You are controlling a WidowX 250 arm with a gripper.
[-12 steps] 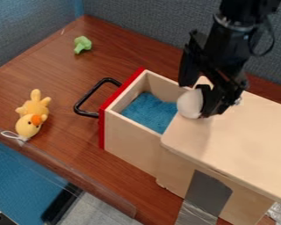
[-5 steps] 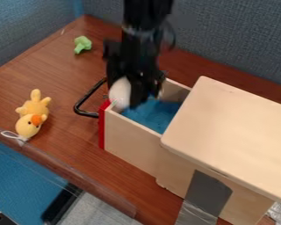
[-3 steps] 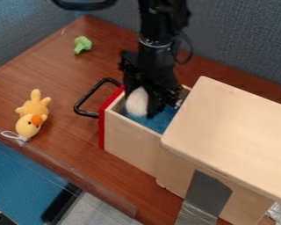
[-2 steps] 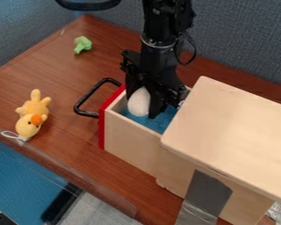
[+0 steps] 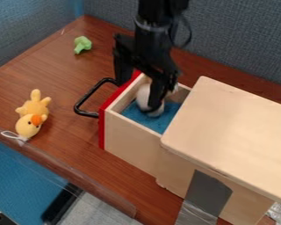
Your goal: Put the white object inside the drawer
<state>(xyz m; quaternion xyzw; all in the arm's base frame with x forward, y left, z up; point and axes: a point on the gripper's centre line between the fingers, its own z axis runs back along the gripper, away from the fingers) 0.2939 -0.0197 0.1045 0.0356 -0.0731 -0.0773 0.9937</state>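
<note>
The gripper (image 5: 138, 93) hangs over the drawer's front end with its fingers spread apart. One finger is above the red front panel, and the other reaches down into the drawer (image 5: 133, 136). Inside, on the blue lining, rests the white object (image 5: 143, 97), rounded and partly hidden behind that inner finger. The drawer stands pulled out of the wooden box, its black handle pointing left.
The box's flat wooden top (image 5: 231, 127) rises right of the drawer. A yellow plush duck (image 5: 31, 116) lies on the brown table at left, and a green toy (image 5: 82, 44) sits farther back. The black handle (image 5: 81, 103) juts out leftward.
From above the box top, the gripper moved left over the drawer with the white object. Its fingers have since opened, letting go of the object inside, and the gripper has risen slightly.
</note>
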